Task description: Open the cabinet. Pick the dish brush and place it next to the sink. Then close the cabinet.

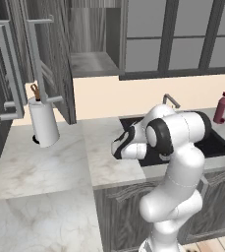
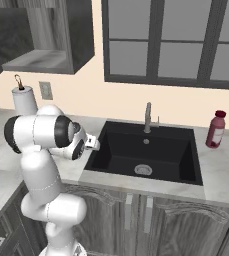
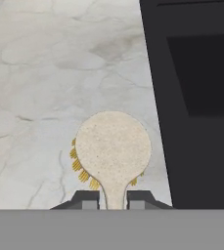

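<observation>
The counter (image 1: 40, 167) is white marble with grey veins, and the black sink (image 2: 151, 150) is sunk into it below a silver faucet (image 2: 148, 116), backed by a cream wall and a glass-paned window. The cabinet (image 1: 92, 44) stands open, its shelf bare, with a paper towel roll (image 1: 43, 122) below and a red bottle (image 2: 216, 129) right of the sink. The gripper (image 3: 113, 199) is closed on the handle of the dish brush (image 3: 113, 149), whose round head hangs over the marble just beside the sink's left edge.
</observation>
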